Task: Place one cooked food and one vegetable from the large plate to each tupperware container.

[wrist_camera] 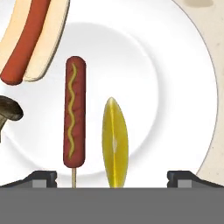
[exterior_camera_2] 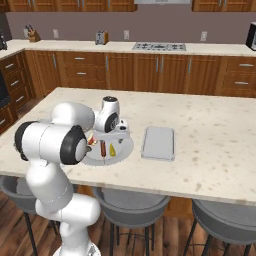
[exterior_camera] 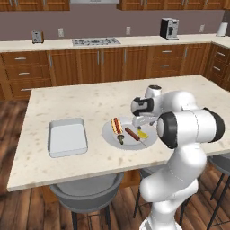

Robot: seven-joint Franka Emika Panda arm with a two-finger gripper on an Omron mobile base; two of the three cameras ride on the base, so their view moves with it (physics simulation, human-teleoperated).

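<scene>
Red-brown sausage [wrist_camera: 75, 112], yellow squiggle; yellow wedge [wrist_camera: 115, 142]; white plate [wrist_camera: 175, 87].

On the plate [exterior_camera: 109, 133] near the counter's [exterior_camera: 67, 99] front edge lie hot dog [exterior_camera: 117, 126], skewered sausage [exterior_camera: 133, 134], wedge [exterior_camera: 142, 134] and mushroom [exterior_camera: 120, 139]; a tray [exterior_camera: 67, 137] sits left.

Two base views look forward-down from behind white arm, left and right, sharing speckled beige counter [exterior_camera: 90, 103] and round light grey plate [exterior_camera: 108, 131]; hand view close above plate
</scene>
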